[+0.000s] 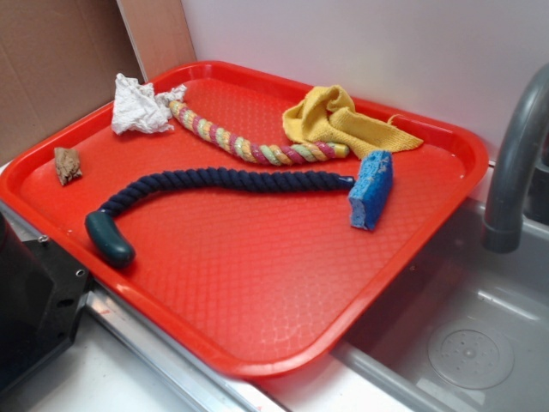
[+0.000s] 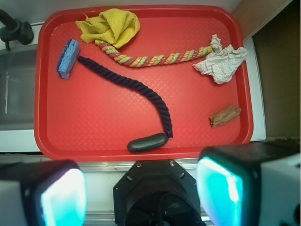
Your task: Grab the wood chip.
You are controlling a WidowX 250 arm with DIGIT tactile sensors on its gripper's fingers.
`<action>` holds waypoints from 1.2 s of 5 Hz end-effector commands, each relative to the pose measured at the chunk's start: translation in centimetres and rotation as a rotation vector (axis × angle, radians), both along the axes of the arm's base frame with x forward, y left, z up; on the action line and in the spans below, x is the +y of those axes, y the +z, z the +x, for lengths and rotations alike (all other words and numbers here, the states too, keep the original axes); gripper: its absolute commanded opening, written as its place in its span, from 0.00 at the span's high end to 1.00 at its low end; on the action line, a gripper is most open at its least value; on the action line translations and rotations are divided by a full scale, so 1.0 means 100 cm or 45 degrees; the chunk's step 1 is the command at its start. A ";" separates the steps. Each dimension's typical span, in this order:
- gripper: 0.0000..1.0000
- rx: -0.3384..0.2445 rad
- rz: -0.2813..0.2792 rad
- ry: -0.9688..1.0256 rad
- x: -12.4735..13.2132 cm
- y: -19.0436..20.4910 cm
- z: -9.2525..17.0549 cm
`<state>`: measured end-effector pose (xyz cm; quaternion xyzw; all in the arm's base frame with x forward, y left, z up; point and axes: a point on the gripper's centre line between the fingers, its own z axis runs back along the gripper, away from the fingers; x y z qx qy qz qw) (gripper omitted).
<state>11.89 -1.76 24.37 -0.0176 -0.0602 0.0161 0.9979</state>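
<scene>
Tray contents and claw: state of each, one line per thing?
Wood chip: flat on tray, near its edge, untouched.
Paper wad: crumpled.
Yellow cloth: bunched.
Sponge: standing on edge.
Dark rope: curved, uncoiled.
Striped rope: laid out.
Claw: open, off the tray.

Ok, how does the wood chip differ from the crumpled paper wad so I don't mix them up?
The wood chip is brown-tan and rough like bark; the paper wad is white and crinkled. The chip is clearly smaller and flatter, while the wad is bulkier. The chip lies alone near the tray edge; the wad touches the end of the multicolored rope. Both sit on the same side of the red tray.
</scene>
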 end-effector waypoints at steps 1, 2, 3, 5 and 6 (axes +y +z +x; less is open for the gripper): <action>0.00 0.000 0.000 0.000 0.000 0.000 0.000; 0.00 0.214 0.074 0.309 0.050 -0.050 0.024; 0.00 0.222 0.060 0.628 0.105 -0.100 0.031; 0.00 0.007 -0.029 1.046 0.154 -0.167 0.009; 0.00 -0.010 -0.030 1.011 0.153 -0.181 0.007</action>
